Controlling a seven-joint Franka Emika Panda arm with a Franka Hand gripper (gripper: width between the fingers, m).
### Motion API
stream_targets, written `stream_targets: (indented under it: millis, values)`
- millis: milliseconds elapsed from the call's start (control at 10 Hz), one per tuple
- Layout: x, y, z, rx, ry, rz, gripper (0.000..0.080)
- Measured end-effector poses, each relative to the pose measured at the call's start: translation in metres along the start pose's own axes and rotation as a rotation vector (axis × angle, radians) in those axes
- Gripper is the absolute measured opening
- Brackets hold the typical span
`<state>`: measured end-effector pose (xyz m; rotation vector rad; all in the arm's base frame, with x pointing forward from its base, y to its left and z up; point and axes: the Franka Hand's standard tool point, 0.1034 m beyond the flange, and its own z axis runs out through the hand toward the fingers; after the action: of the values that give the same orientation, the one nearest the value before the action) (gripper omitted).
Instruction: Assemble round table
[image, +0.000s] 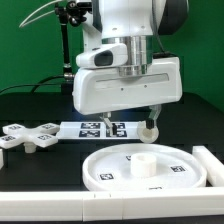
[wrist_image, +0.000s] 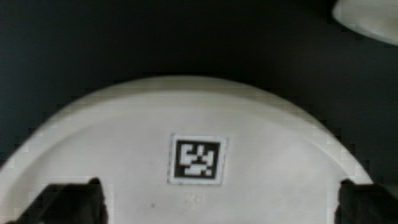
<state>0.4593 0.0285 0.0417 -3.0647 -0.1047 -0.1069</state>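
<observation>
Comparing the two views first. The exterior view gives you the whole layout. The claw (image: 150, 122) hangs below the white wrist housing (image: 125, 85), over the far side of the round disc (image: 115, 160), which lies flat on the dark counter (image: 60, 165). The short post (image: 143, 163) stands upright at the disc's centre; whether it is seated there you cannot tell. The cross-shaped foot (image: 30, 136) lies at the exterior view's left, just beside the end of the marker board (image: 100, 127) and well apart from the disc.

The wrist view shows none of that layout, but it gives you what the exterior view hides. The two dark fingers (wrist_image: 71, 203) stand wide apart, so the claw (wrist_image: 210, 202) is spread and pinches nothing. The round disc (wrist_image: 178, 110) shows as a curved white rim between them, with one black tag (wrist_image: 199, 160). You cannot read the claw's height above the disc from either view.

Edges: toward the exterior view's right the disc lies close to a white border rail (image: 210, 165), and its near side is close to the front rail (image: 60, 205). Bare counter lies open between foot and disc, and behind the disc up to the marker board.
</observation>
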Motion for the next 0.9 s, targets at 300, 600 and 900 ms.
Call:
stream_targets:
  millis: [300,600,900]
  values:
    - [-0.016,-0.015,0.005,0.012,-0.016,0.207,0.0649]
    - [-0.016,-0.016,0.006,0.018,-0.043,0.216,0.0649]
    - [-0.019,-0.036,0.004,0.063,-0.259,0.213,0.0649]
